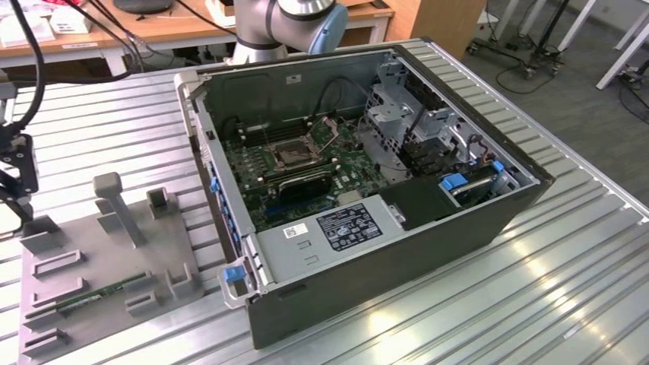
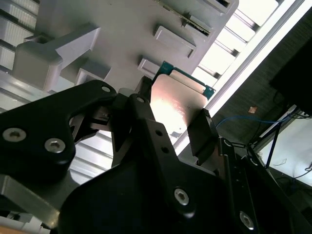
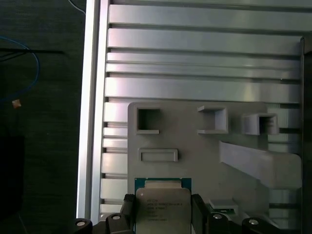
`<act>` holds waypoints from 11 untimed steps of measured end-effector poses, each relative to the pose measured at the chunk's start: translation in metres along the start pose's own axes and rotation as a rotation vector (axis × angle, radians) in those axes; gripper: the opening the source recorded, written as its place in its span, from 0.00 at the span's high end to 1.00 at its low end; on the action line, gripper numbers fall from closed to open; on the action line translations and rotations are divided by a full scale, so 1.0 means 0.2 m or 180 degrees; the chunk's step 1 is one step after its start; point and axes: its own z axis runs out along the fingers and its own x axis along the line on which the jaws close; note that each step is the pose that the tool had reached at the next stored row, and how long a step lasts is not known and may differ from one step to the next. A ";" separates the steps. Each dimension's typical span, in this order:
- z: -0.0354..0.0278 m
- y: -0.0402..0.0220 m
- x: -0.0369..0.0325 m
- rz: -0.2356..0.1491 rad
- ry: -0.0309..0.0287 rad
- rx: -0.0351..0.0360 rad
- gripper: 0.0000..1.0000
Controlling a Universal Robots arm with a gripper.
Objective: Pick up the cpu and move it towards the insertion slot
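Partly cut off by the exterior view's left edge, the black gripper (image 1: 15, 201) hung over the far-left corner of the grey tray (image 1: 152, 255), and what sat between its fingertips was too small and dark to make out from there. Further along the tray, toward the lower left of that frame, a thin green memory stick (image 1: 96, 293) lay among the raised pockets. The open computer case (image 1: 406, 258) filled the middle of the frame on the slatted metal table (image 1: 568, 296). The insertion slot (image 1: 294, 150) lay inside it on the green motherboard (image 1: 350, 163), well apart from the gripper. The arm's base (image 1: 284, 23) was cropped by the top edge. In the first wrist view the cpu (image 3: 162, 207) showed its silvery face and green rim, though its near edge was cut off by the bottom of the picture. In the second wrist view most of the cpu's (image 2: 178, 102) face showed between the black fingers. The fingers (image 3: 197, 210) were drawn in to the chip's width, one pad (image 2: 202, 129) on each of two opposite edges, pinching it directly above the tray. Its underside was not touching the tray.
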 end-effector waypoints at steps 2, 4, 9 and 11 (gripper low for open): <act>-0.006 0.000 0.000 0.0000 0.0000 0.0000 0.46; -0.006 0.000 0.000 0.0000 -0.0001 -0.0001 0.46; -0.008 0.000 0.000 0.0000 0.0000 0.0000 0.46; -0.016 0.000 0.000 0.0000 0.0001 0.0001 0.46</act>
